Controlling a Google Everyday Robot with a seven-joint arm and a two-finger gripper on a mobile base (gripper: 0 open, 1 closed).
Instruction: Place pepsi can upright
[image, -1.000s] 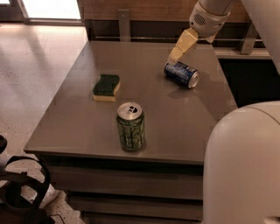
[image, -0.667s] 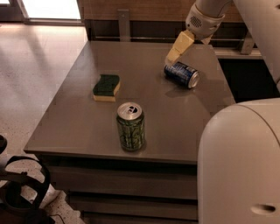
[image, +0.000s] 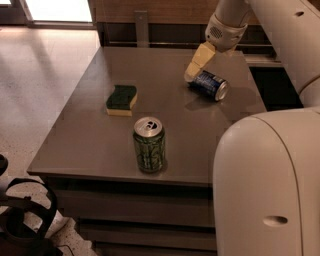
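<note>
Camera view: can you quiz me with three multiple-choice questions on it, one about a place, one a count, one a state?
1. Where is the claw? A) at the front edge B) over the floor C) close by the pepsi can, far right
2. How many cans are on the table? A) one B) two C) three
3. The pepsi can is: A) lying on its side B) upright C) lifted
Answers: 1 C, it hangs by that can's left end. 2 B, pepsi can and green can. 3 A, its silver end faces sideways.

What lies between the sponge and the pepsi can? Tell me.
In the camera view, bare table, then the gripper just beside the pepsi can.
</note>
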